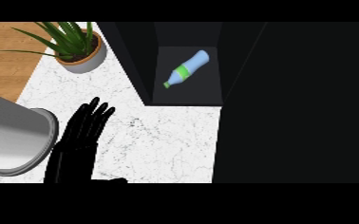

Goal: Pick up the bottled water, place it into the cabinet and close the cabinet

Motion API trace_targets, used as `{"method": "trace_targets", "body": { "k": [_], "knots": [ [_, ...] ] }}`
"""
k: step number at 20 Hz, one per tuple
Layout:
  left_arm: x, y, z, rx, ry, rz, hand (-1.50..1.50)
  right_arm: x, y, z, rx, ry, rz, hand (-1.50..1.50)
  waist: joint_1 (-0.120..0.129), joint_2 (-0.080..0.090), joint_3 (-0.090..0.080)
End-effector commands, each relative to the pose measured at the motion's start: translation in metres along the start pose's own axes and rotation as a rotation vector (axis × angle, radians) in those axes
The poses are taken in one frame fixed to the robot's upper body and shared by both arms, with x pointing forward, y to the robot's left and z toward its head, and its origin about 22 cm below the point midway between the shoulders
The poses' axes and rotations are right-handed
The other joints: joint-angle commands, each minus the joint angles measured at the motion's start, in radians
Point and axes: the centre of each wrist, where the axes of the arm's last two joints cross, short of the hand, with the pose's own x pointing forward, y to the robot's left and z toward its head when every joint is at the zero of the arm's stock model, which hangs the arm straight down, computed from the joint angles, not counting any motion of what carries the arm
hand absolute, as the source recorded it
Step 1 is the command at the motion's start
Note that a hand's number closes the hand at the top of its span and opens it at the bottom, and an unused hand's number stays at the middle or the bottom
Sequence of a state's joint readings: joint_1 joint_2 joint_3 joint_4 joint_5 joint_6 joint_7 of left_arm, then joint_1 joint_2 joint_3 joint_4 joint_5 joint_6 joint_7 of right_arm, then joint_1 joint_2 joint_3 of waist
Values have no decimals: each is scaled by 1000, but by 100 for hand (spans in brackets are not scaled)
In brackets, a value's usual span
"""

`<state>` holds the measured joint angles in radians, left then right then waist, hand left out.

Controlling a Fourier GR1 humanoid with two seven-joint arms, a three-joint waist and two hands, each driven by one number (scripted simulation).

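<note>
The bottled water [186, 69], pale blue with a green label and green cap, lies on its side on the floor of the dark cabinet [188, 95], cap pointing toward the lower left. The cabinet stands open, with its dark door [288, 104] filling the right side of the view. My left hand [82, 128] rests open over the marble counter at the lower left, fingers straight and pointing up, well apart from the bottle. My right hand does not show anywhere.
A potted green plant [79, 47] stands at the back left on the white marble counter [161, 142]. A grey metal cylinder [21, 137] fills the left edge. A wooden surface [17, 57] lies beyond the counter at the far left.
</note>
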<state>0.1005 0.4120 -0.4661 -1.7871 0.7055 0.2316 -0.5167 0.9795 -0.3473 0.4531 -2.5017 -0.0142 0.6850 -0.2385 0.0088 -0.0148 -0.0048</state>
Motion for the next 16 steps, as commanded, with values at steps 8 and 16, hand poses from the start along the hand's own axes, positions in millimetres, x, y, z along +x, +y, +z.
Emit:
{"method": "trace_targets", "body": {
  "k": [8, 16],
  "knots": [
    [35, 40, 21, 46, 2, 10, -150, 45, 11, -29, 263, -22, 224, 150, 35, -7, -10],
    [62, 58, 29, 12, -13, 17, -150, 23, 32, -41, 161, -111, -72, 150, 71, 14, -10]
  ]
}}
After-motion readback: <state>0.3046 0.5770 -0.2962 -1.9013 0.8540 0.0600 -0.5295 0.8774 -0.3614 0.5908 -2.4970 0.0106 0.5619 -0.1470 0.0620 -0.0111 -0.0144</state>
